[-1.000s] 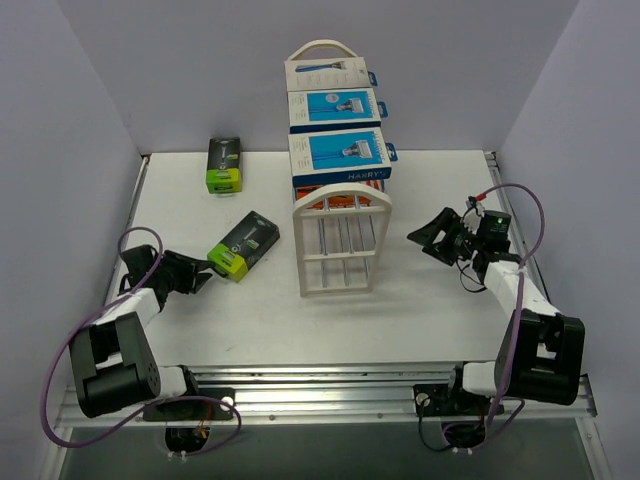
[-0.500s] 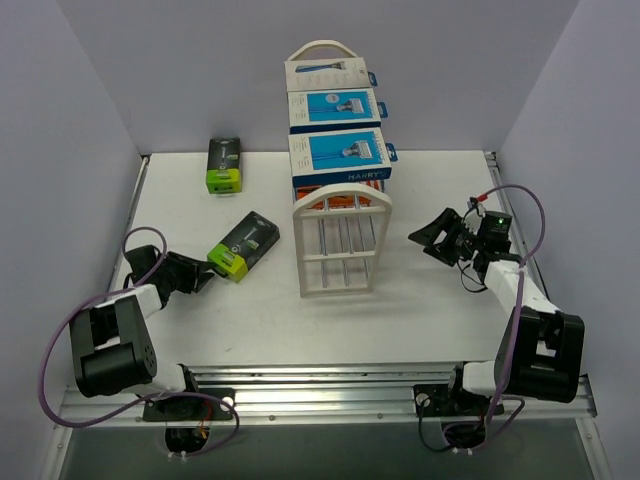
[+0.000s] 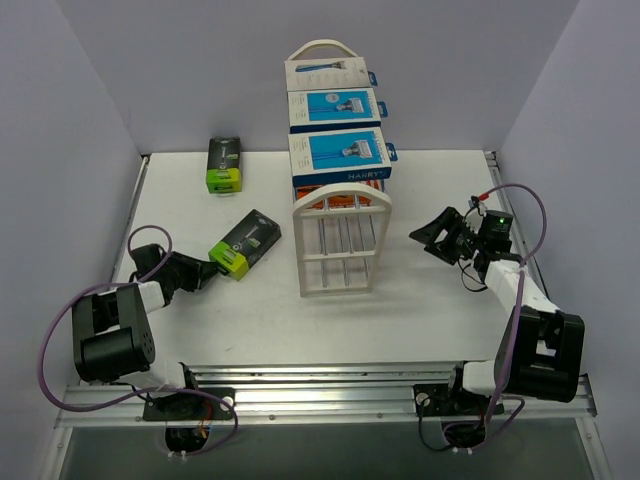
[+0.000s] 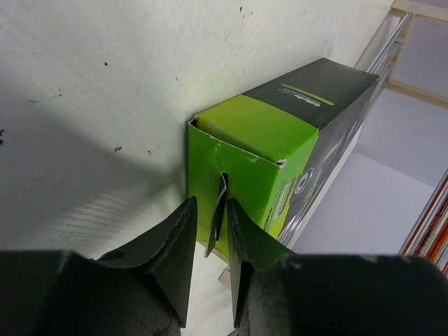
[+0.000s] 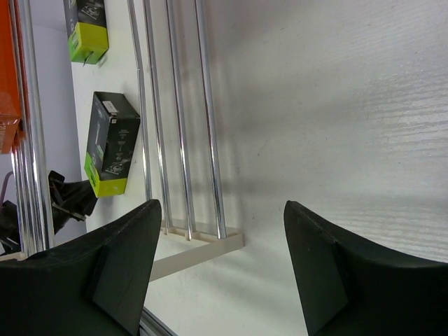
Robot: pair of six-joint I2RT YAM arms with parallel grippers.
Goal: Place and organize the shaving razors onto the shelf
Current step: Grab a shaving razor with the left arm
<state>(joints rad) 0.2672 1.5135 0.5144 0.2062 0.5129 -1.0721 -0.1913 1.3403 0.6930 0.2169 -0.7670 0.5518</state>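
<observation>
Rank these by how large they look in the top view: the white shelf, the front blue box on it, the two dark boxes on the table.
1. shelf
2. front blue box
3. near dark box
4. far dark box

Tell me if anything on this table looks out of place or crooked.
A black-and-lime-green razor box lies skewed diagonally on the white table, left of the cream-white barred shelf, with its hang tab between the fingers of the left gripper. A second black-and-lime-green box sits farther back, also off the shelf.
</observation>
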